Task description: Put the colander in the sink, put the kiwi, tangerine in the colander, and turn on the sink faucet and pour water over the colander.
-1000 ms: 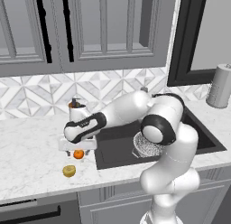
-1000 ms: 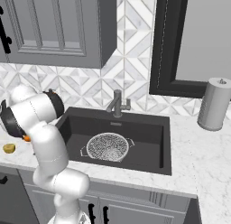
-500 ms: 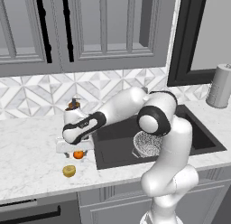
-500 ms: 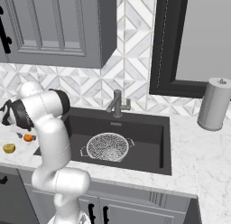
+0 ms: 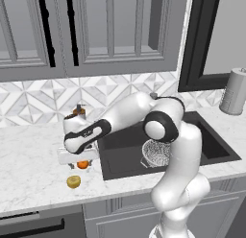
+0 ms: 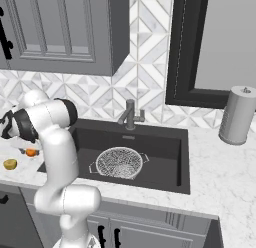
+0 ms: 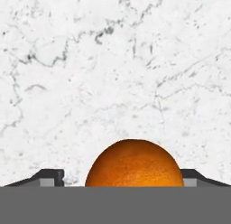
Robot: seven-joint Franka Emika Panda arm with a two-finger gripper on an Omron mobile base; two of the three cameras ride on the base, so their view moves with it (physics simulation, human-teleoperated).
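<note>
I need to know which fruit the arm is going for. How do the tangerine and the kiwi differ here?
The tangerine is bright orange; the kiwi is dull yellow-brown. The tangerine sits right under the gripper, between its fingertips in the hand view; the kiwi lies apart, nearer the counter's front edge. Both are small, round and on the marble counter.

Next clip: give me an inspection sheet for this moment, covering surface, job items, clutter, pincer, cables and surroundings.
Surface: white marble counter, dark sink set into it.
Colander: sits in the sink basin, no fruit inside.
Tangerine: on the counter left of the sink, between the pincer fingers.
Kiwi: on the counter near the front edge, apart from the tangerine.
Sink faucet: behind the basin; no water seen.
Clutter: soap pump bottle by the backsplash; paper towel roll at right.
Pincer: low over the tangerine, fingers either side; contact cannot be told.
Cables: nothing seen.
Surroundings: grey cabinets, patterned tile backsplash, dark window frame.
</note>
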